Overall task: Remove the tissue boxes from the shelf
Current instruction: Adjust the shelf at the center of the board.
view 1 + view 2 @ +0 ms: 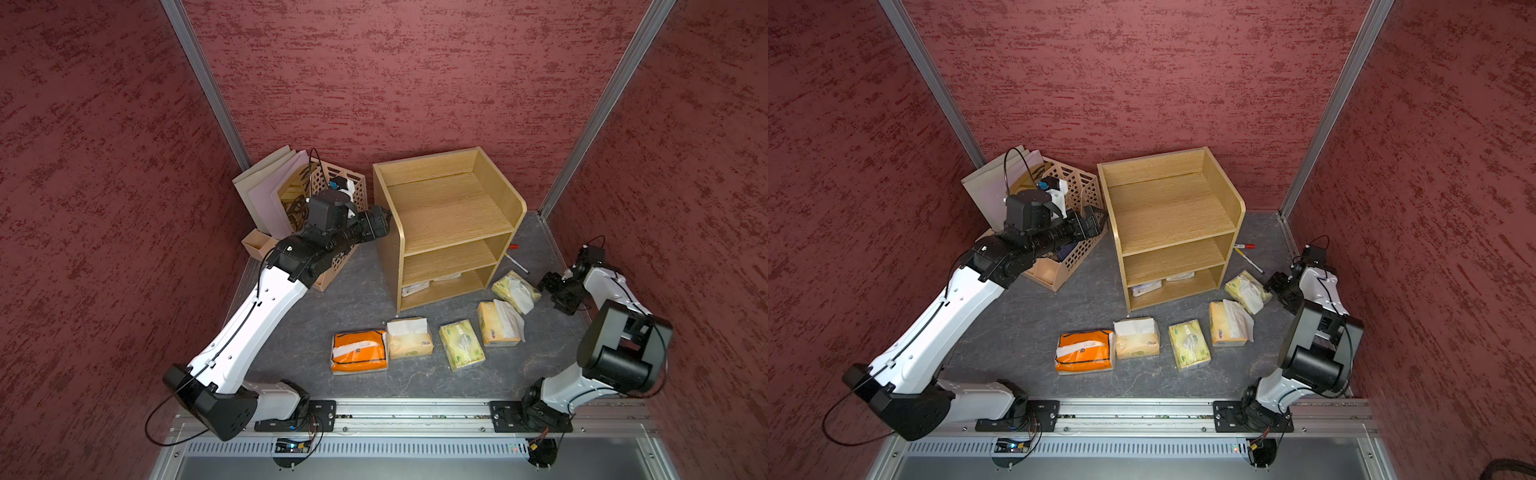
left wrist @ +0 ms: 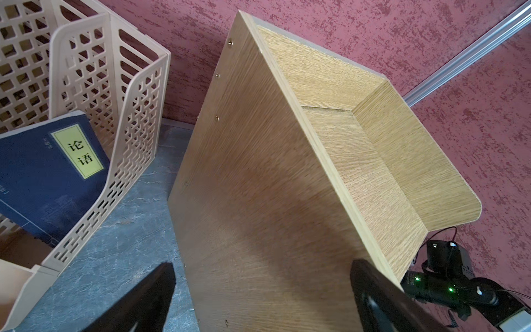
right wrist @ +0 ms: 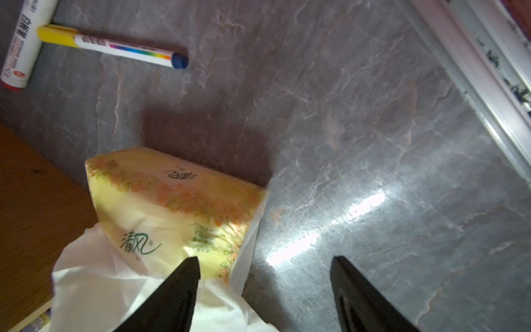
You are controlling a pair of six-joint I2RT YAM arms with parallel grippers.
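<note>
The oak shelf [image 1: 449, 224] stands at the back, its top two tiers bare. Two pale tissue boxes [image 1: 415, 287] lie in its bottom tier, mostly hidden. Several more lie on the floor in front, from an orange one [image 1: 359, 351] to a pale yellow one [image 1: 515, 291] with tissue sticking out. My left gripper [image 2: 263, 270] is open, facing the shelf's left side panel [image 2: 258, 186]. My right gripper [image 3: 264, 261] is open and holds nothing. It sits low beside the pale yellow pack [image 3: 172, 207], with one finger [image 3: 178, 287] over its loose tissue.
A beige lattice file holder [image 1: 332, 187] with a dark blue book [image 2: 48, 172] stands left of the shelf, behind my left arm. Two markers [image 3: 112, 47] lie on the floor right of the shelf. Red walls close three sides; a metal rail [image 1: 415, 409] runs along the front.
</note>
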